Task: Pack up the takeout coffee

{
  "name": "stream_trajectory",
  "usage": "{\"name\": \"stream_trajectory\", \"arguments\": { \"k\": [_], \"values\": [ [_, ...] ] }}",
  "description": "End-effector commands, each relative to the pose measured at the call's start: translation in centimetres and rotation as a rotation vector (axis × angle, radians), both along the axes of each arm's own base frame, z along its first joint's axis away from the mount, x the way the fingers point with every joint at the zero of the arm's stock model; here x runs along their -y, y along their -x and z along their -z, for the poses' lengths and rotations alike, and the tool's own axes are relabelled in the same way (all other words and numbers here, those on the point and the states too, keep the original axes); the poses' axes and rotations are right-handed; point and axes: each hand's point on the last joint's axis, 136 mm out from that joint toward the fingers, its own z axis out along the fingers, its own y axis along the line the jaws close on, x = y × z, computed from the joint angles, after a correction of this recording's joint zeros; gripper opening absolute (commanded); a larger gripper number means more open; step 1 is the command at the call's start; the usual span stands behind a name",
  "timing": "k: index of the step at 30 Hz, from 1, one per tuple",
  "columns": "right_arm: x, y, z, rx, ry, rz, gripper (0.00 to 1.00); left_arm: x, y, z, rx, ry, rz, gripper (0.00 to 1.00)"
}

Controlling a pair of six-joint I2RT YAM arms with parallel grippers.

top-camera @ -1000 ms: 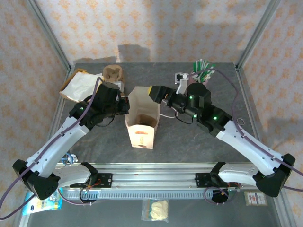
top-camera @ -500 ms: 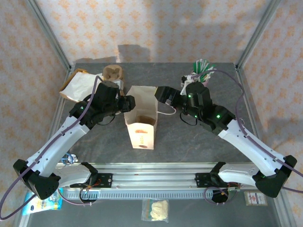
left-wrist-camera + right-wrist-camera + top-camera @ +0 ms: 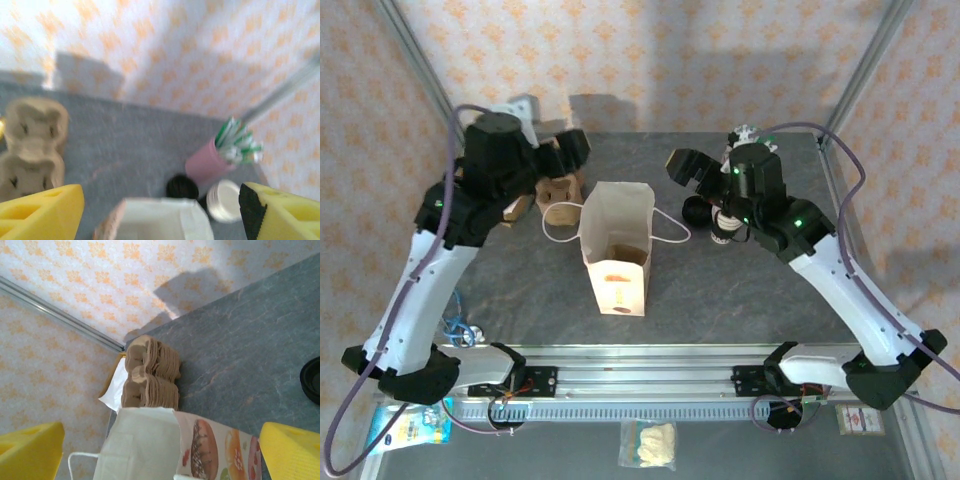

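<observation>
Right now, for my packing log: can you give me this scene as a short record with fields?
paper bag: upright, mouth open, table centre
bag contents: too dark to tell
takeout coffee: cannot tell whether it is packed
left gripper: open, empty, raised near the pulp cup trays at back left
right gripper: open, empty, raised right of the bag
black lid: on the table right of the bag
</observation>
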Motion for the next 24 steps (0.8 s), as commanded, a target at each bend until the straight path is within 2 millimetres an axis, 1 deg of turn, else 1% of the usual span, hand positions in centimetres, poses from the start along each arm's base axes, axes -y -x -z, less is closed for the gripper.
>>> {"name": "stream_trajectory", "arguments": {
  "k": [1, 3, 4, 6, 8, 9, 10, 11, 14, 16, 20, 22, 24],
  "values": [
    [-0.4, -0.2, -1.5, 0.032, 0.056, -0.04, 0.98, -5.2, -0.4, -1.7, 0.013, -0.074, -0.187, 0.83],
    [-0.7, -0.2, -2.0, 0.041, 0.096, -0.073, 0.97, -8.3, -1.2, -1.9, 0.005, -0.077, -0.293, 0.82],
    [-0.6, -0.3, -2.3, 0.042, 0.116, -0.073, 0.97, -9.8, -1.6, -1.4, -0.013, -0.071, -0.339, 0.83],
    [0.5, -0.6, -2.7, 0.042, 0.147, -0.02, 0.97, -12.2, -2.5, -0.1, -0.051, -0.025, -0.409, 0.82],
    [2.5, -1.6, -3.2, 0.041, 0.171, 0.073, 0.94, -13.5, -3.5, 1.7, -0.085, 0.061, -0.433, 0.82],
    [3.5, -2.2, -3.1, 0.031, 0.177, 0.112, 0.92, -13.7, -3.8, 2.2, -0.09, 0.088, -0.434, 0.82],
    [5.1, -3.2, -2.9, 0.009, 0.181, 0.165, 0.91, -13.7, -4.1, 2.8, -0.091, 0.13, -0.435, 0.82],
    [6.6, -4.3, -2.3, -0.022, 0.184, 0.214, 0.89, -13.6, -4.4, 3.4, -0.097, 0.155, -0.431, 0.82],
    [10.2, -7.4, 0.1, -0.097, 0.192, 0.304, 0.84, -13.3, -5.2, 4.9, -0.127, 0.177, -0.423, 0.82],
    [11.9, -9.1, 1.9, -0.137, 0.223, 0.343, 0.82, -12.8, -5.6, 5.8, -0.152, 0.188, -0.4, 0.82],
    [14.4, -11.5, 6.0, -0.23, 0.297, 0.378, 0.77, -12.0, -6.0, 7.4, -0.192, 0.192, -0.357, 0.82],
    [15.1, -12.4, 7.1, -0.252, 0.317, 0.387, 0.75, -11.5, -6.1, 8.0, -0.204, 0.188, -0.328, 0.82],
    [15.6, -13.6, 7.6, -0.25, 0.335, 0.394, 0.73, -11.1, -6.2, 8.6, -0.211, 0.182, -0.301, 0.82]
  ]
}}
